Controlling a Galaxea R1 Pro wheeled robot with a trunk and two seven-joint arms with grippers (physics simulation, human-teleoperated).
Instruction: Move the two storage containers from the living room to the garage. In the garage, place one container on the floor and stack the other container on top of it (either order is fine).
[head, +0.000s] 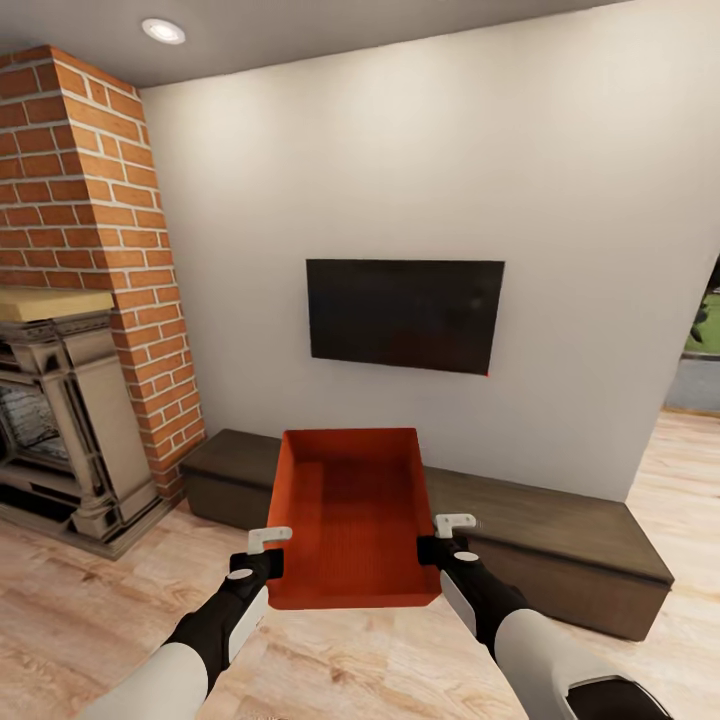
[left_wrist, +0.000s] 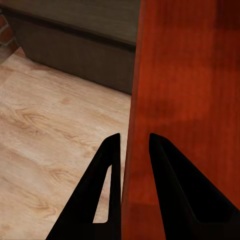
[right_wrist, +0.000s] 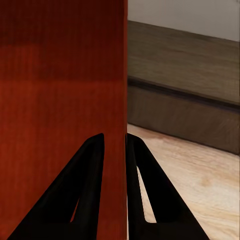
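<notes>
Well, one storage container (head: 352, 515) is up in the air between the robot's two arms, carried in front of the long dark bench (head: 560, 530) in the living room. The left gripper (head: 268, 555) pinches the box's left wall, one finger inside and one outside, and the right gripper (head: 440, 540) does the same on the opposite wall. Both are clamped on the rim, so the box hangs level with its open top facing up.

As for progress, I'd judge it early. The light wood-plank floor (head: 100, 600), the brick fireplace (head: 90, 250) and the wall TV (head: 405, 313) say this is the living room, not the garage. Nothing is stacked; this box has a whole trip ahead of it, and a second container has to follow. I can't spot that second one from here.

The head view gives the room and the whole box, yet the fingers are small there. The left wrist view settles the grip: two dark fingers (left_wrist: 107, 195) straddle the thin red wall (left_wrist: 190, 100), with planks and the bench's front beyond. The right wrist view mirrors it, fingers (right_wrist: 142, 195) closed over the wall edge (right_wrist: 60, 90), the bench's top visible past them.
</notes>
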